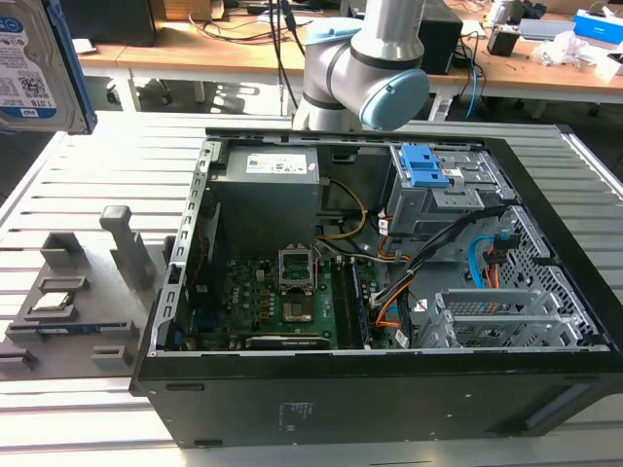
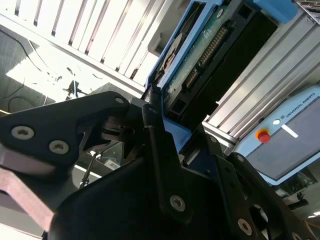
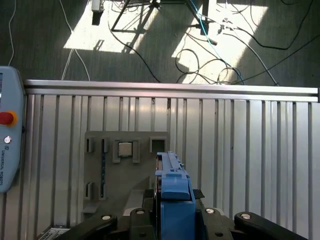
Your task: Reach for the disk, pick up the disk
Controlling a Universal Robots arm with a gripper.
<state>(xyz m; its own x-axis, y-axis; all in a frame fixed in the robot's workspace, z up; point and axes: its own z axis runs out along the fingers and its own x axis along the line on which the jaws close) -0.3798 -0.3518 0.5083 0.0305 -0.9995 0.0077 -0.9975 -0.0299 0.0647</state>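
The disk (image 1: pixel 29 68), silver-grey with a white-and-blue barcode label and a blue frame along its edge, hangs high at the exterior view's upper left, well above the table. In the second wrist view its circuit-board underside (image 2: pixel 210 45) and blue frame stick out from between the black fingers (image 2: pixel 155 135) of my gripper (image 2: pixel 162 122), which is shut on it. In the first wrist view the disk's blue frame edge (image 3: pixel 175 192) stands on end in my gripper (image 3: pixel 175 212), above the grey fixture plate (image 3: pixel 100 170).
An open computer case (image 1: pixel 370 292) takes up the middle of the slatted aluminium table (image 1: pixel 88 175). A blue caddy (image 1: pixel 425 165) sits in its drive bay. The fixture plate (image 1: pixel 78 302) holds a small silver chip (image 1: pixel 54 302). A teach pendant (image 3: pixel 7 135) lies at the table's edge.
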